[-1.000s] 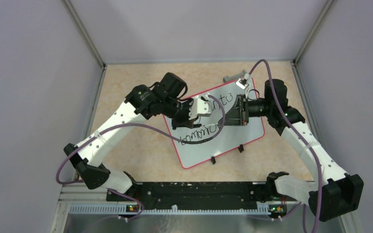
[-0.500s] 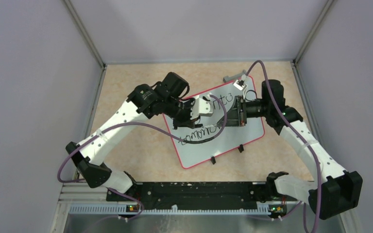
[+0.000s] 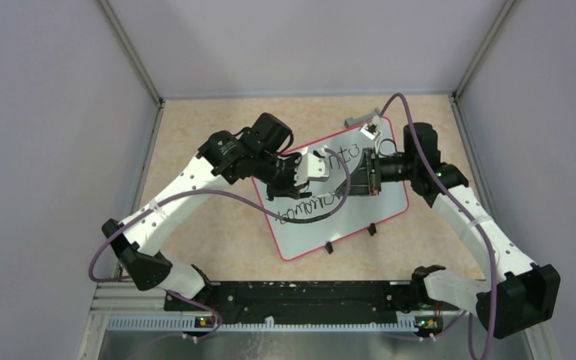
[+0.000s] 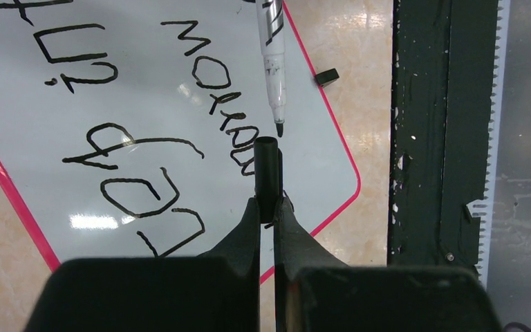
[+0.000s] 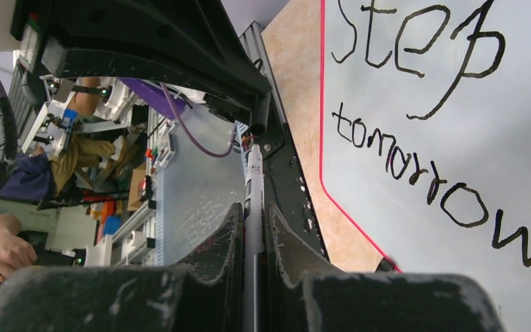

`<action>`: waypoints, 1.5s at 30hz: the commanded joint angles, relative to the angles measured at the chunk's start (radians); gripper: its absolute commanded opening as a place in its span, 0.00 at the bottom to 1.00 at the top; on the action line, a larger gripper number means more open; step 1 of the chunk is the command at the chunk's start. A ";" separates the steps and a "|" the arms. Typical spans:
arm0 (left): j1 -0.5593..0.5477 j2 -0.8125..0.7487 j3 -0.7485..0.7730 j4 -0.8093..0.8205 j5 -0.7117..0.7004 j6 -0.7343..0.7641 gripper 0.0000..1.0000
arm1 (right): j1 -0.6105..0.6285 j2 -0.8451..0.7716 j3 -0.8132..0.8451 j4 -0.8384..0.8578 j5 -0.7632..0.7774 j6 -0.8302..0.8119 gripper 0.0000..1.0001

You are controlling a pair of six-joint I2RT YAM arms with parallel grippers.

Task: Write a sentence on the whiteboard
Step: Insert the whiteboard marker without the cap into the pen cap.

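At left, the left gripper is clenched on a short black tube-shaped plastic marker cap, the cap's open end facing away from the wrist. It hangs over the middle of the large flat white rectangular whiteboard with rounded corners and a thin pink-red rim.

The whiteboard lies flat on the beige speckled desk, centre to right. It is turned so its long edges run diagonally, with 1 corner toward the desk's far right corner. 2 small black clips sit on its near long edge.

The black handwritten marker sentence is on the board in 2 lines. The top line starts "Step" and the bottom reads "tomorrow". The arms hide part of it in the top view.

At right, the right gripper is clamped on a thin white-barrelled marker with a black tip, over the board's right half. The tip points at the cap's open end, just beside its rim and not inserted.
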 commanded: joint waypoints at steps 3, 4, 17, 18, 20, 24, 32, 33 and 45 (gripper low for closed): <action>-0.004 -0.037 -0.023 -0.020 -0.019 0.018 0.00 | 0.010 -0.013 0.058 0.004 -0.006 -0.032 0.00; -0.004 -0.033 -0.021 -0.023 -0.016 0.018 0.00 | 0.010 -0.011 0.059 0.006 -0.006 -0.030 0.00; -0.005 -0.015 0.022 -0.028 0.035 0.006 0.00 | 0.028 0.005 0.071 0.002 0.015 -0.036 0.00; -0.005 -0.014 0.023 -0.029 0.035 0.006 0.00 | 0.029 0.007 0.068 0.007 0.015 -0.033 0.00; -0.005 -0.008 0.024 -0.027 0.031 0.006 0.00 | 0.033 0.007 0.065 0.016 0.014 -0.026 0.00; -0.011 -0.002 0.035 -0.027 0.037 0.005 0.00 | 0.037 0.013 0.066 0.021 0.016 -0.024 0.00; -0.028 0.018 0.050 -0.028 0.036 0.004 0.00 | 0.044 0.019 0.075 0.026 0.019 -0.024 0.00; -0.029 0.020 0.051 -0.025 0.036 0.003 0.00 | 0.046 0.020 0.075 0.026 0.020 -0.026 0.00; -0.030 0.065 0.092 0.054 0.097 -0.106 0.00 | 0.060 0.032 0.047 0.076 0.070 -0.023 0.00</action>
